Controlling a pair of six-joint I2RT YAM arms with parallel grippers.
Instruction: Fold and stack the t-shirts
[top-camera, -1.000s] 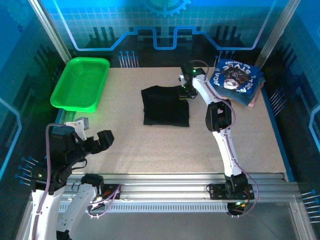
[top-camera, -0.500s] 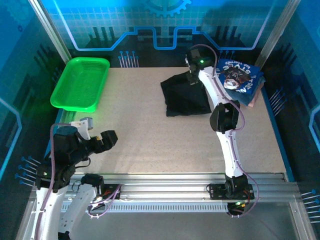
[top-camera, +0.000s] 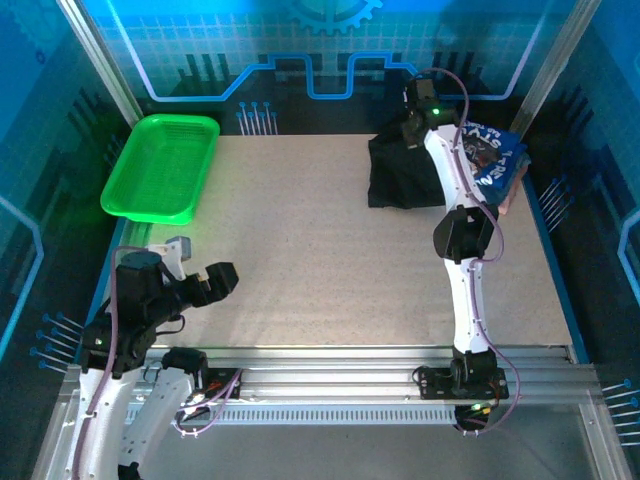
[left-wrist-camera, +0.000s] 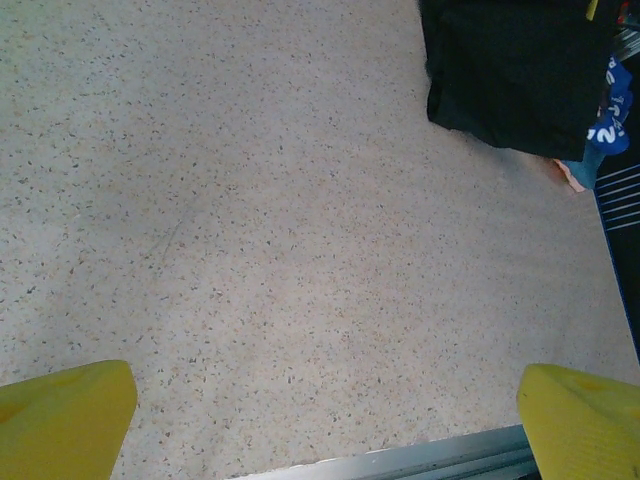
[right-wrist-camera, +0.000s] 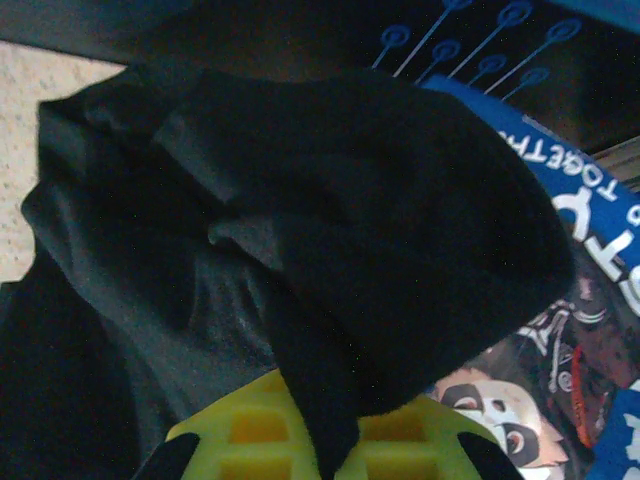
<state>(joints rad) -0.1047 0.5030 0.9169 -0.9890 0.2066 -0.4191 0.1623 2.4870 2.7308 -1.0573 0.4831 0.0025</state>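
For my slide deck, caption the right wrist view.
Right gripper grips the bunched black t-shirt next to the printed blue t-shirt.

Perhaps "TOGETH…" on blue t-shirt

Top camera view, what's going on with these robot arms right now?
The right gripper is shut on the black t-shirt, holding it bunched at the edge of the folded blue t-shirts in the far right corner, not yet laid on top. The left gripper hangs open over bare table near its base, holding nothing.

Right arm outstretched, its jaws seemingly clamped; left jaws wide.
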